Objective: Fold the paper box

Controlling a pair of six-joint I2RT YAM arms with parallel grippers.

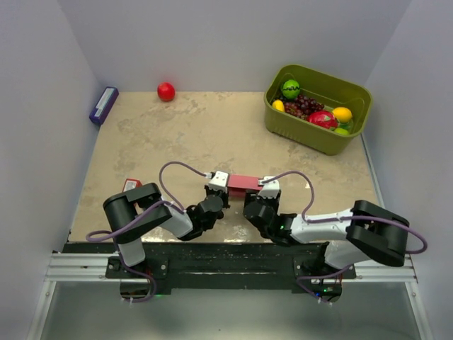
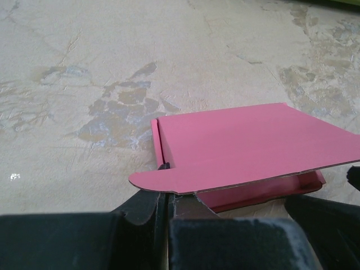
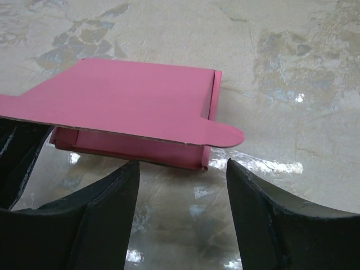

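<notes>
Pink thin-card paper box (image 1: 244,184), partly folded into a shallow tray with low upright side walls, resting on the mottled tan tabletop (image 1: 198,134) toward its near edge, about midway across. Plain lid panel raised roughly level above the tray, ending in a rounded corner tab (image 3: 225,135).

— What sits in the green bin (image 1: 303,134)?
— Fruit: a green piece (image 1: 290,88), dark grapes (image 1: 304,106), a red piece (image 1: 322,119) and a lemon (image 1: 342,113).
— And left of the bin?
— A red ball (image 1: 165,91), well apart from it. Farther left, a purple box (image 1: 103,105) lies against the wall.
— Anything nearer than the bin?
— A red packet (image 1: 132,185), far to its left, only partly in view.
</notes>
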